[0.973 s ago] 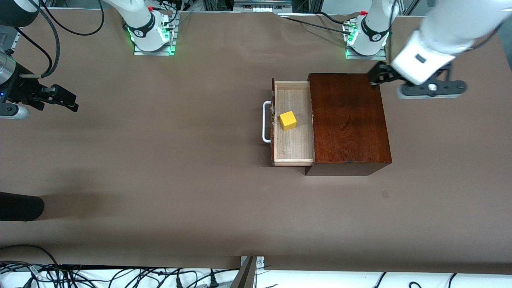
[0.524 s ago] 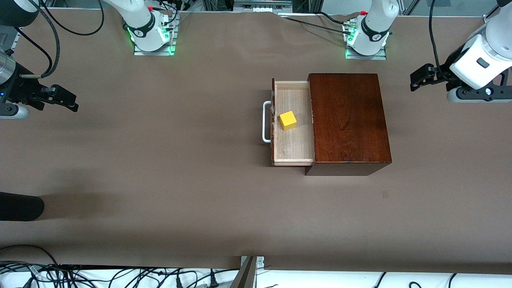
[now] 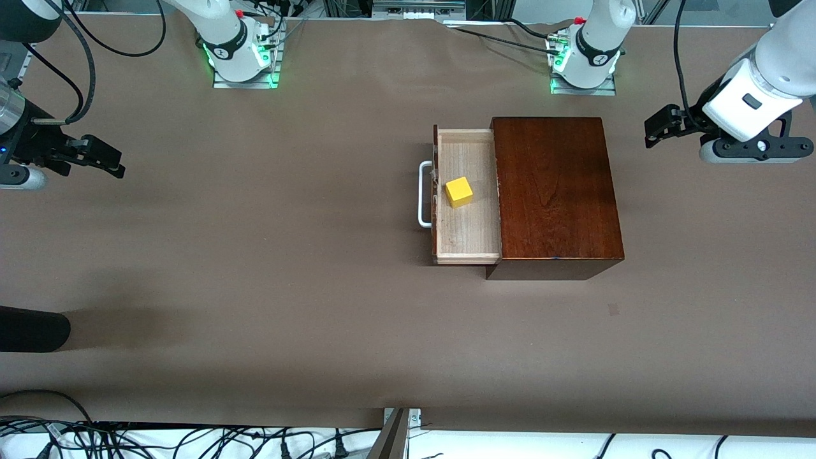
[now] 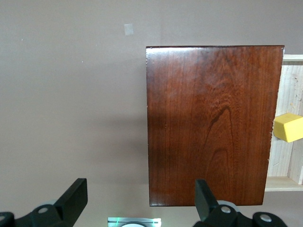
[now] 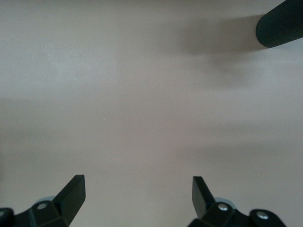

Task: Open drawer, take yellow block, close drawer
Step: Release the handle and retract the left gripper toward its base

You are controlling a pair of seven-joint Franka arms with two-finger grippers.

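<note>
Drawer step done: the pale-wood-lined drawer point(image 3: 465, 194) of the glossy reddish-brown box point(image 3: 554, 191) stands pulled out, the small bright yellow cube point(image 3: 459, 191) inside. Left gripper point(image 3: 660, 124) over bare table beside the box, and waiting right gripper point(image 3: 102, 156), both spread wide and empty. Next: reach the cube from above.

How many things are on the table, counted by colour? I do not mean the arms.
Dark reddish-brown: 1, the box, its drawer pulled open
Yellow: 1, the block in the drawer
Black: 1, the cylinder at the left edge
Total: 3
</note>
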